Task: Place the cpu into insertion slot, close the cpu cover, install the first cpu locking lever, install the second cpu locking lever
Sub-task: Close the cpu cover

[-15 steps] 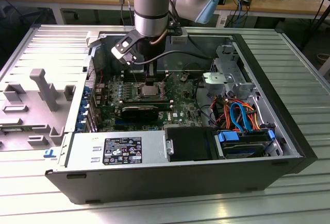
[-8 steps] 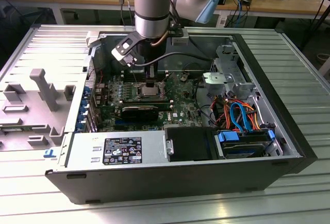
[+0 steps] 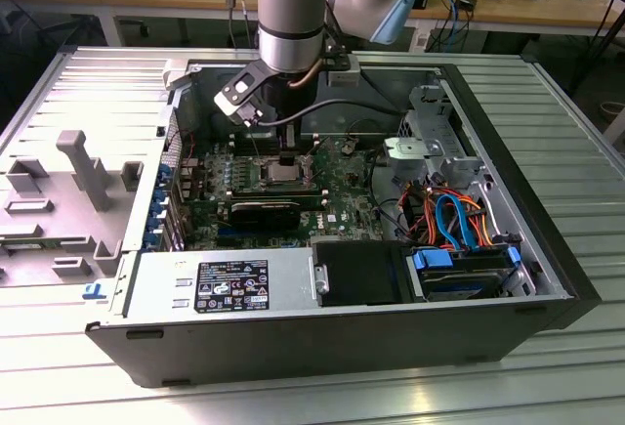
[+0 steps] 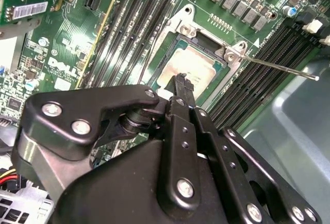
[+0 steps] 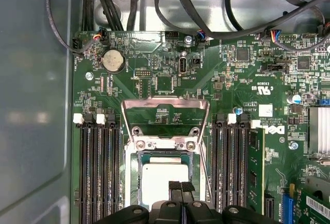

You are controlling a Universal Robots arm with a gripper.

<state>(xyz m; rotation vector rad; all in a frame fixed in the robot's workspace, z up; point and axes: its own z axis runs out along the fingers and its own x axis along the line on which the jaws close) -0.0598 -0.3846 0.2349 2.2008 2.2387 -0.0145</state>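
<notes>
Open PC case (image 3: pixel 322 347) lies on a ribbed metal table (image 3: pixel 547 386), w/ the robot arm (image 3: pixel 293 15) reaching down into it. First wrist view: green motherboard (image 5: pixel 242 80), w/ the cpu cover (image 5: pixel 139 102) swung open, away from the insertion slot (image 5: pixel 131 177). The cpu (image 5: pixel 160 180) sits in the slot, silver top up. The tool (image 5: pixel 180 187) is clenched, tips pressed together, over the cpu's edge; contact can't be told. Second wrist view: a thin locking lever (image 4: pixel 278 67) sticks out unlatched beside the slot.
</notes>
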